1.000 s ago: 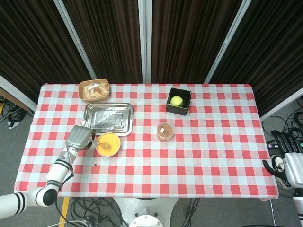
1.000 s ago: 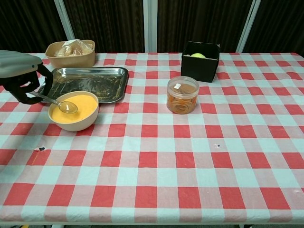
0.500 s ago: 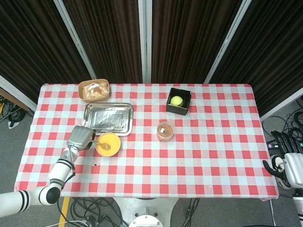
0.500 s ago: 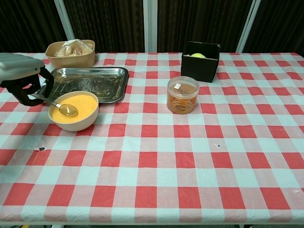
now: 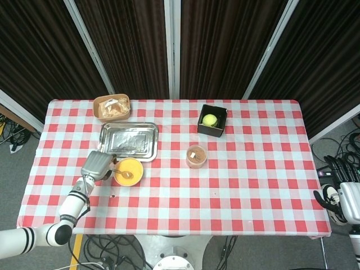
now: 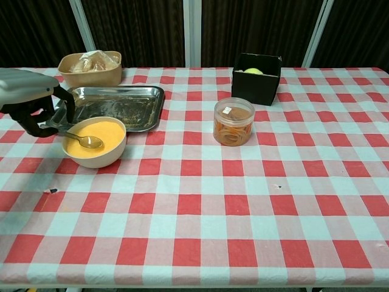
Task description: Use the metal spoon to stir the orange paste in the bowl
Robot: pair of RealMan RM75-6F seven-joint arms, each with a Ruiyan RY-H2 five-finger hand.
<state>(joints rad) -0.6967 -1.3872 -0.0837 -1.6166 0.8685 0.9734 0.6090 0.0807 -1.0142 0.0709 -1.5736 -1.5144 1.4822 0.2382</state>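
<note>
left hand [image 6: 33,100]: we've got it just left of the bowl, fingers curled round the spoon handle, so it's gripping the spoon. In the head view it's the grey lump right beside the bowl's left rim.
spoon [image 6: 85,140]: metal one, handle running up-left into the left hand, its scoop end sitting in the paste near the middle of the bowl, tilted down toward the paste.
bowl [image 6: 97,157]: small beige bowl on the left side of the table, just in front of the tray and near the left edge.
paste [image 6: 106,132]: orange-yellow, fills the bowl close to the rim and looks smooth from where we sit.
right hand [image 5: 343,199]: hanging off past the table's right edge in the head view, well apart from everything. Dark fingers stick up and look spread, nothing in them as far as we can see.
tray [image 6: 115,103]: shiny metal tray right behind the bowl, its front edge just beside the bowl.
tub [image 6: 90,70]: tan tub with something in crinkly plastic, back left, behind the tray.
jar [image 6: 233,121]: clear lidded jar with orange-brown stuff inside, mid-table, well right of the bowl.
box [image 6: 256,79]: black open box behind the jar, with a yellow-green ball [image 5: 209,119] inside.
table [image 6: 243,207]: red and white check cloth.
</note>
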